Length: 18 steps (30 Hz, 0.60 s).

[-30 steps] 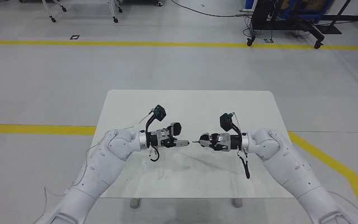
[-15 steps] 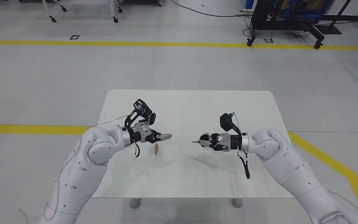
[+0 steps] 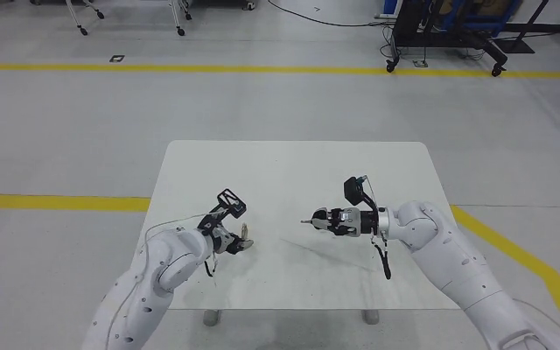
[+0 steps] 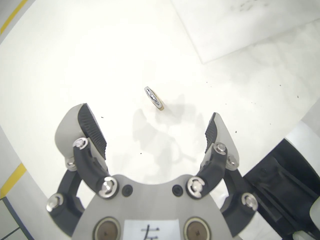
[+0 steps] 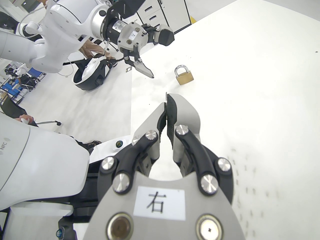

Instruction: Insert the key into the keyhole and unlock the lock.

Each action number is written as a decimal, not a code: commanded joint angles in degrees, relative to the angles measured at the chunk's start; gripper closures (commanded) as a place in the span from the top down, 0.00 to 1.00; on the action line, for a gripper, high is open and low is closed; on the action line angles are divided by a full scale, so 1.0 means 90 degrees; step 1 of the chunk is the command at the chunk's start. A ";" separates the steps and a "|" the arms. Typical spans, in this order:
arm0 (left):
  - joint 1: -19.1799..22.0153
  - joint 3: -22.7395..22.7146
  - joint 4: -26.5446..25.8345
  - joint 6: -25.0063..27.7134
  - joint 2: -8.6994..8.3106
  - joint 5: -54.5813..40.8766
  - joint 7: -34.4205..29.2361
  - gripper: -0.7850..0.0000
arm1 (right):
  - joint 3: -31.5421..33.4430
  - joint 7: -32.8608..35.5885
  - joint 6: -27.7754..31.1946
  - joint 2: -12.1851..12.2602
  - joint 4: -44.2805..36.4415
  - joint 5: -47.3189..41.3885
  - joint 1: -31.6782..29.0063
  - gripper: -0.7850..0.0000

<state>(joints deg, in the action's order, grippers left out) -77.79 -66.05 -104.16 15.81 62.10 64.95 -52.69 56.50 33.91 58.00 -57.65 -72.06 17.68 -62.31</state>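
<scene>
Withdrawing from the middle, the left hand (image 4: 149, 115) is no longer carrying the padlock (image 4: 154, 99) up to the right one. It is now hanging low over the near part of the worktop (image 3: 350, 166), its fingers standing wide apart with nothing between them. Just beyond those fingertips the padlock is sitting free on the worktop, seemingly balancing on its brass base with the shackle up and closed (from straight above it is showing only a thin edge). Well apart from it, the right hand (image 5: 166, 106) is hanging where it was, pads pressing together on the key (image 3: 306, 221), whose thin blade is poking out toward the padlock. That level, pointing grip is probably being kept so the blade can go straight into a keyhole offered to it. With the padlock set down and its keyhole likely facing the worktop, insertion is looking not yet done. The left hand is probably needing to take the body again first.
</scene>
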 commanded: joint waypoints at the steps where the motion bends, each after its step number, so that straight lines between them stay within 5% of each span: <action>1: 0.0067 0.0113 0.0225 -0.0191 0.0038 -0.0074 0.0192 0.86 | 0.0000 0.0000 0.0000 0.0000 0.0000 0.0000 0.0000 0.00; 5: 0.0277 0.0299 0.0698 -0.0357 0.0097 -0.0088 0.0296 0.79 | 0.0000 0.0000 0.0000 0.0000 0.0000 0.0000 0.0000 0.00; 9: 0.0460 0.0426 0.0992 -0.0349 0.0144 -0.0174 0.0429 0.58 | 0.0000 0.0000 0.0000 0.0000 0.0000 0.0000 0.0000 0.00; 14: 0.0695 0.0604 0.1225 -0.0285 0.0194 -0.0184 0.0344 0.45 | 0.0000 0.0000 0.0000 0.0000 0.0000 0.0000 0.0000 0.00; 16: 0.0783 0.0661 0.1298 -0.0277 0.0213 -0.0190 0.0329 0.34 | 0.0000 0.0000 0.0000 0.0000 0.0000 0.0000 0.0000 0.00; 18: 0.0864 0.0720 0.1357 -0.0247 0.0233 -0.0218 0.0303 0.10 | 0.0000 0.0000 0.0000 0.0000 0.0000 0.0000 0.0000 0.00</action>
<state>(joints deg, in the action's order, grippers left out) -70.37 -59.84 -92.21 13.45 64.12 63.08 -49.83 56.50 33.91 58.00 -57.65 -72.06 17.68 -62.31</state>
